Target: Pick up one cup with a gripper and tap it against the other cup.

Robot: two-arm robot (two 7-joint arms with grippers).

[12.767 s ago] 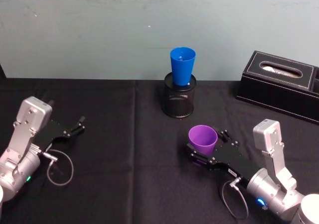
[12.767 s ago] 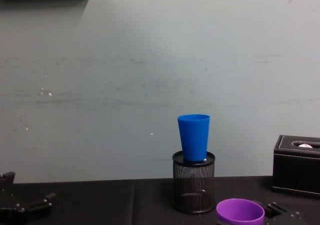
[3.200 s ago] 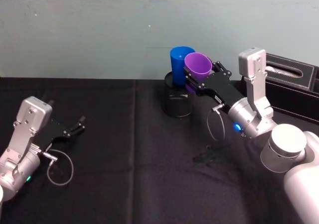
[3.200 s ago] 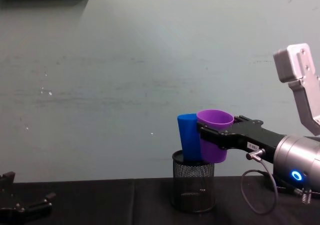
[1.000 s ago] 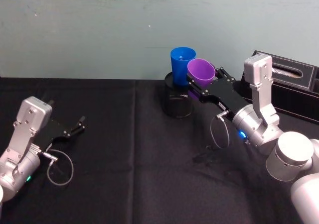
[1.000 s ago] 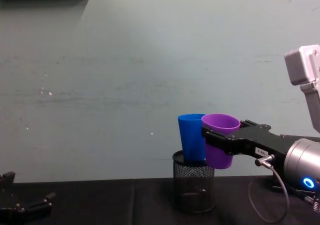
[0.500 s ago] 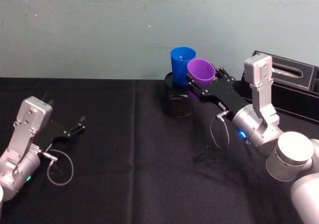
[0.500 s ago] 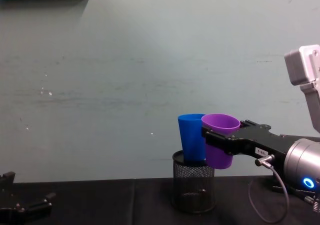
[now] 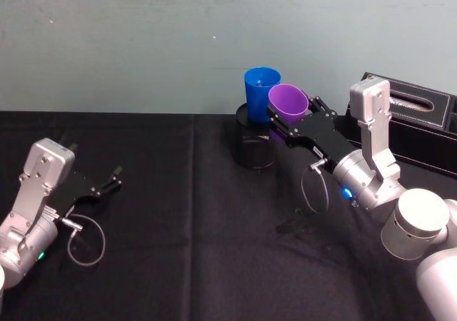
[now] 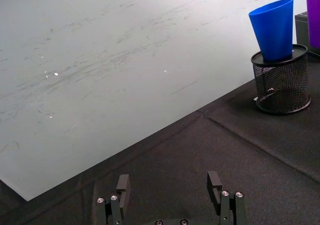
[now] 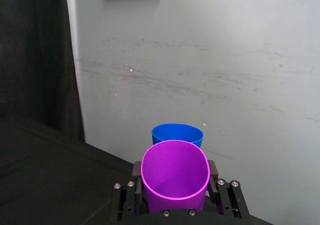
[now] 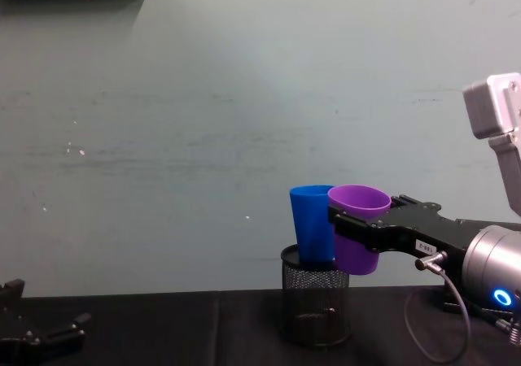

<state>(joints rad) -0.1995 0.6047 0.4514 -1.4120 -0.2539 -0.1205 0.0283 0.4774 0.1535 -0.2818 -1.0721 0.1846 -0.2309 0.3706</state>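
Note:
The blue cup (image 9: 260, 89) stands upright on an upturned black mesh pen holder (image 9: 255, 146) at the back of the table. My right gripper (image 9: 291, 115) is shut on the purple cup (image 9: 288, 101) and holds it in the air, tilted slightly. The purple cup's side is close to the right side of the blue cup (image 12: 311, 224); the two do not touch. In the chest view the purple cup (image 12: 358, 229) sits in the labelled right gripper (image 12: 352, 234), level with the blue cup's rim. The right wrist view shows the purple cup (image 11: 175, 177) just in front of the blue cup (image 11: 177, 133). My left gripper (image 9: 114, 177) rests open at the table's left.
A black tissue box (image 9: 407, 118) stands at the back right, close behind my right arm. A black cloth (image 9: 178, 250) covers the table. The left wrist view shows the mesh holder (image 10: 280, 80) far off against a grey wall.
The right gripper earlier lifted the purple cup off the table to the blue cup, then drew it slightly lower and to the right. Nothing has moved over the last second.

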